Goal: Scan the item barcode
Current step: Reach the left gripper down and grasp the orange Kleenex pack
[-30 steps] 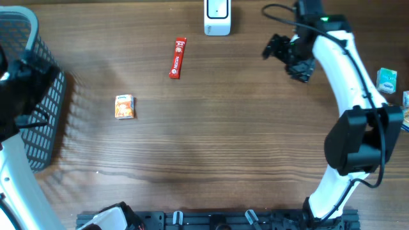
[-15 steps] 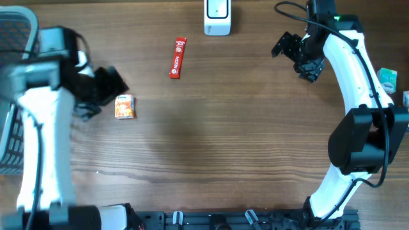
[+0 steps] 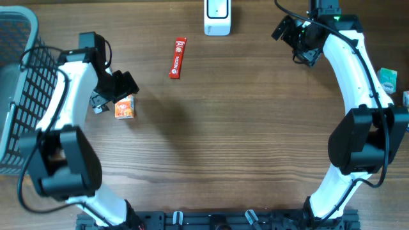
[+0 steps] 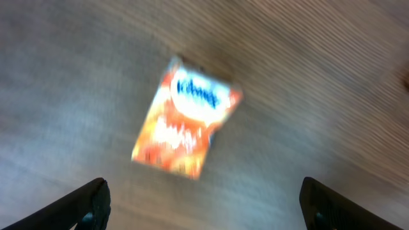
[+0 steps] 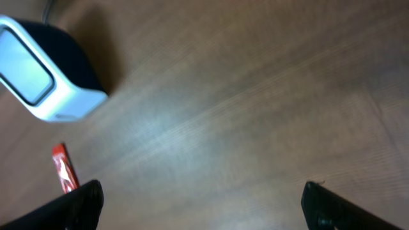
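Note:
A small orange packet (image 3: pixel 124 107) lies flat on the wooden table at the left; the left wrist view shows it blurred (image 4: pixel 188 118), ahead of my fingers. My left gripper (image 3: pixel 110 94) hovers just left of it, open (image 4: pixel 204 207), with nothing between its fingers. A red stick pack (image 3: pixel 177 57) lies further back, also seen at the edge of the right wrist view (image 5: pixel 64 176). The white scanner (image 3: pixel 217 18) stands at the back edge (image 5: pixel 38 70). My right gripper (image 3: pixel 289 37) hangs open (image 5: pixel 204 204) to the right of the scanner, holding nothing.
A dark wire basket (image 3: pixel 19 83) stands at the table's left edge, close behind the left arm. A blue-green box (image 3: pixel 386 80) sits at the far right edge.
The left arm has swung from the basket over to the orange packet. The right gripper has drifted toward the back of the table, near the scanner.

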Robot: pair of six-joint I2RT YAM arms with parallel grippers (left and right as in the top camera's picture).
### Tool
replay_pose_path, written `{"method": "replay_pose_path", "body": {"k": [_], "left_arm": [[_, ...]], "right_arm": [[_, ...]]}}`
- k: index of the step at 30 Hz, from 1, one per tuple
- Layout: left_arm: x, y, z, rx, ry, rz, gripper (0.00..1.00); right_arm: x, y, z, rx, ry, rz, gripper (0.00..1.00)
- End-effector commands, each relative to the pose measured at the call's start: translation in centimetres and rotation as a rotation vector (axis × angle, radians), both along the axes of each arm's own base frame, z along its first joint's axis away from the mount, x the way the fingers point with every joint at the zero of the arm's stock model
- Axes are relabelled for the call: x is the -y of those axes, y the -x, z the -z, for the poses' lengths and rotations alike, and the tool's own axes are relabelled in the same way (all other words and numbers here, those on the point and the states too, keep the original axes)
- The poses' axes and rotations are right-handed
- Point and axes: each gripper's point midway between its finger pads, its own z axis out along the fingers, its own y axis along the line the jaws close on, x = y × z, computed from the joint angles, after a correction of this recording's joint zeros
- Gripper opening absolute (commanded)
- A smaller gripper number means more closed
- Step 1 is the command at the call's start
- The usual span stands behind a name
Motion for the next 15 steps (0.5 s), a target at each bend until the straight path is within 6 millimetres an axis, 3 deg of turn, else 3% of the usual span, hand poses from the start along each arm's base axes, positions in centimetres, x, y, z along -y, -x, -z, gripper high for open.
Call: {"method": "replay_pose_path", "body": {"k": [1,3,8,15], "left_arm": [[-1.0,-0.3,2.4,-0.04,-0.037,0.039,0.88],[-1.2,-0.5,3.3,-0.048,-0.038,0.045,0.86],[-1.3,-0.8,5.2,-0.073,-0.031,0.04,0.68],[-0.6,-0.4,6.6,-0.106,0.015,0.088,0.62]], "right_arm": [[-0.1,-0.8,-0.9,0.044,-0.005,0.009,1.0],[-0.1,-1.1,-1.0,0.055,-0.006,0.009,1.0],[-0.1,-1.1,-1.0,0.057,-0.006,0.01,1.0],[-0.1,-1.1,-1.0,0.057,-0.005,0.009,1.0]]}}
